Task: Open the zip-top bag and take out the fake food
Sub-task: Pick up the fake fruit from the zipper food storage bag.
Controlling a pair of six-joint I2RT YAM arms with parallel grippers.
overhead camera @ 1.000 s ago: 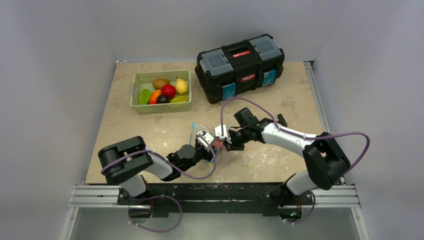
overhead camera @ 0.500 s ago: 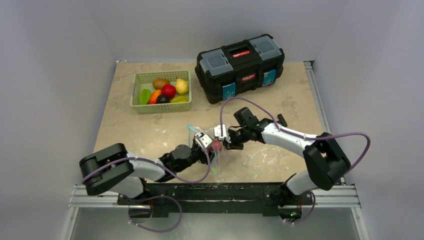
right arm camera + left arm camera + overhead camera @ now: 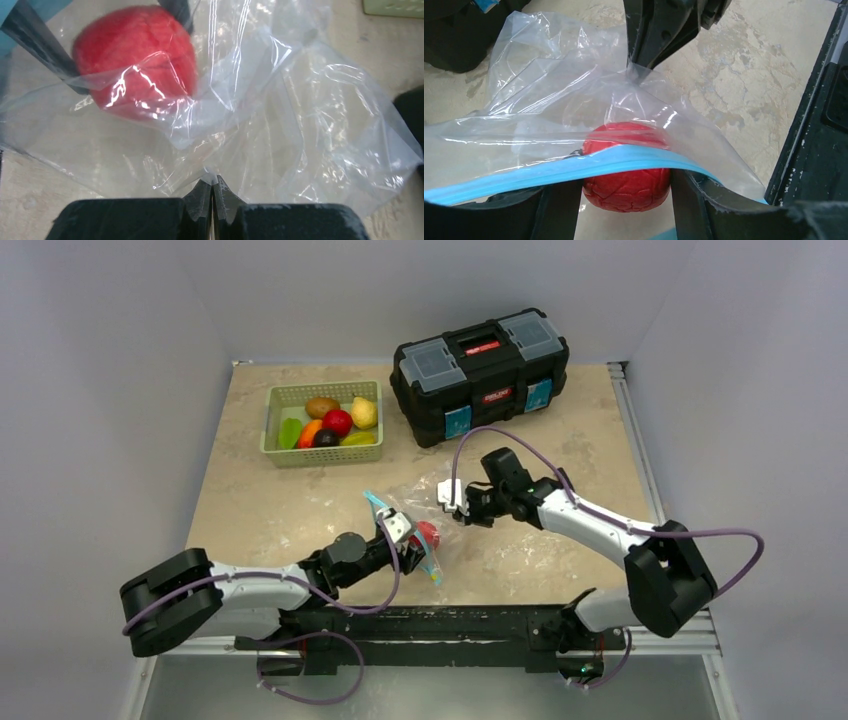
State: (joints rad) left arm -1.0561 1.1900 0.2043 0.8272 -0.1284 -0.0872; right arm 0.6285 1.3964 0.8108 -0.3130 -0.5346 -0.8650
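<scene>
The clear zip-top bag [image 3: 428,492] lies stretched between my two grippers, its teal zip strip [image 3: 549,170] draped across my left fingers. My left gripper [image 3: 416,539] is shut on a red, bumpy fake fruit [image 3: 626,177] at the bag's mouth; the strip crosses over the fruit's top. The fruit also shows in the top view [image 3: 428,533] and through plastic in the right wrist view [image 3: 135,60]. My right gripper [image 3: 453,502] is shut on a fold of the bag's plastic [image 3: 212,175], holding the far end up off the table.
A green basket [image 3: 272,420] with several fake fruits and vegetables stands at the back left. A black toolbox [image 3: 480,370] stands at the back, right of the basket. The table's black front rail [image 3: 809,140] is close beside my left gripper.
My left gripper has pulled back toward the near left with the red fruit, and has risen a little. My right gripper has drawn slightly right and back, stretching the bag out between them.
</scene>
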